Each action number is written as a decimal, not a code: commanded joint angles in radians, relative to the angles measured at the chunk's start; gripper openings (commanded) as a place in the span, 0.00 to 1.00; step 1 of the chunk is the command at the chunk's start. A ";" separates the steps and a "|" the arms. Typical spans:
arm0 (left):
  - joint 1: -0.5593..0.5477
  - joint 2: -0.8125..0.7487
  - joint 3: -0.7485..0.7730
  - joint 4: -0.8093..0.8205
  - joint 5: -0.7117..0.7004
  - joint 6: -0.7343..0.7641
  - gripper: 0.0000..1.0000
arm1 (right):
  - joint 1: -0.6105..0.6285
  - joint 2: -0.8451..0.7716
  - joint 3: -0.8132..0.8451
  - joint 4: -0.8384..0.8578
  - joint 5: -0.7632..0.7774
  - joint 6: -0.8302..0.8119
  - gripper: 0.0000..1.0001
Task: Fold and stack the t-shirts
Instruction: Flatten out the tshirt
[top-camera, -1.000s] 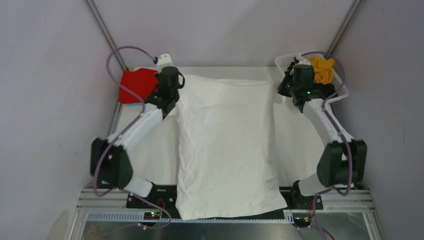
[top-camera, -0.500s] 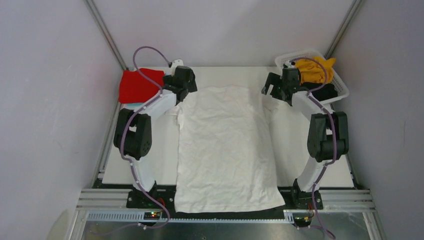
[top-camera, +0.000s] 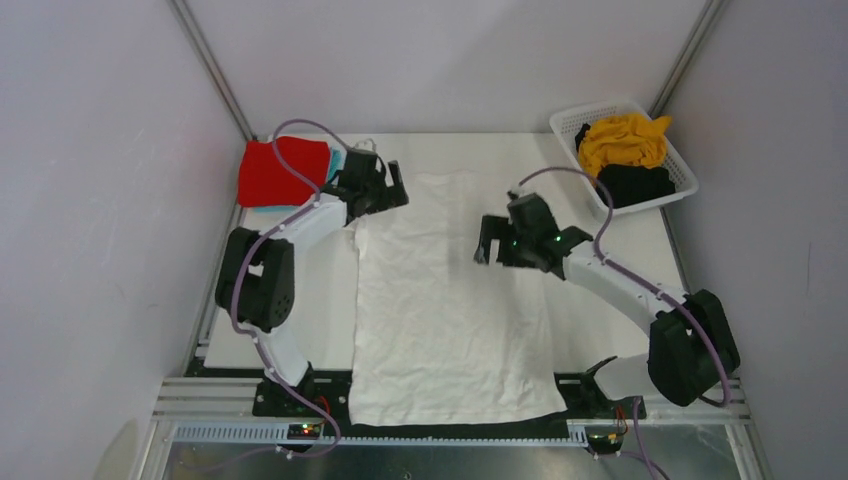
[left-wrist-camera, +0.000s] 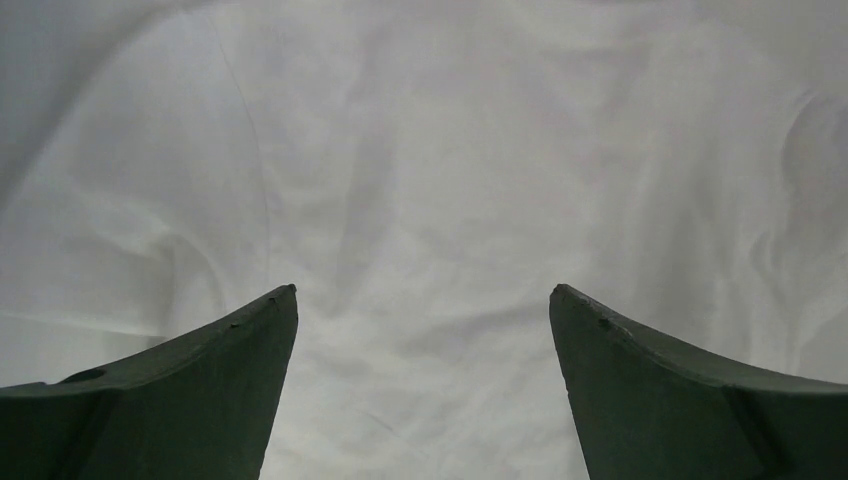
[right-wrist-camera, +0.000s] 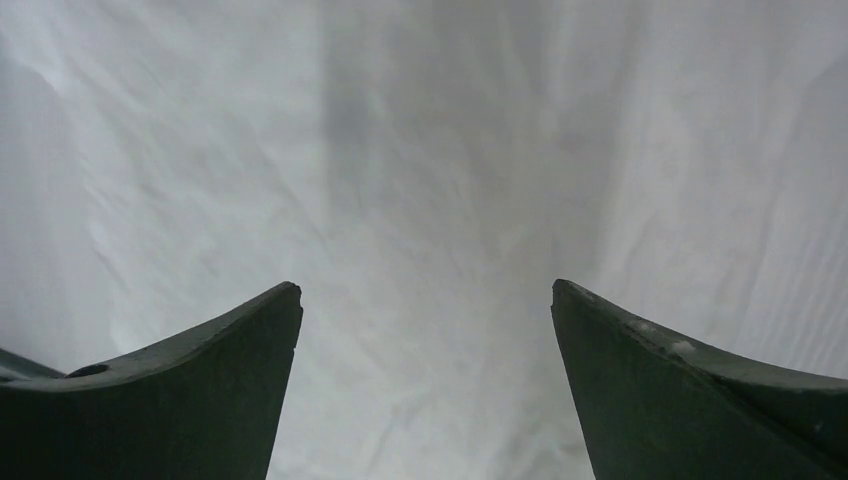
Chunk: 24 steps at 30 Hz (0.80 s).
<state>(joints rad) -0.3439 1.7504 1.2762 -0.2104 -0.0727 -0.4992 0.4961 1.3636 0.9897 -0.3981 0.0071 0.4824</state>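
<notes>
White arm links (top-camera: 305, 222), black joints (top-camera: 262, 285), purple cables (top-camera: 298, 122), dark tapered fingers (left-wrist-camera: 180, 400)

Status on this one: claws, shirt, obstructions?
Left claw open, right claw open, both empty above white shirt. Shirt spread flat, not yet folded. Nothing blocking.

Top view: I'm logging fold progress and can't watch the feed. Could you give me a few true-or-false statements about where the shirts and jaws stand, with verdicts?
1. The white shirt lies spread out on the table. True.
2. The red shirt sits in the basket. False: it lies folded at the table's far left corner.
3. The yellow shirt and black shirt are in the basket. True.
4. The left jaws are shut on the white shirt. False: both arms' jaws stand open over it, holding nothing.
</notes>
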 joint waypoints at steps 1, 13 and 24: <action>-0.003 0.084 -0.047 -0.018 0.121 -0.069 1.00 | 0.076 0.019 -0.078 -0.036 0.032 0.127 0.99; -0.007 0.153 -0.135 -0.058 0.040 -0.177 1.00 | -0.045 0.448 0.060 0.047 0.010 0.124 0.99; -0.245 -0.101 -0.555 -0.064 0.138 -0.341 1.00 | -0.134 0.887 0.722 -0.199 -0.243 -0.036 0.99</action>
<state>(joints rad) -0.4194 1.6512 0.8581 -0.1055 -0.0242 -0.7437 0.3759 2.0457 1.4624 -0.4408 -0.1383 0.5606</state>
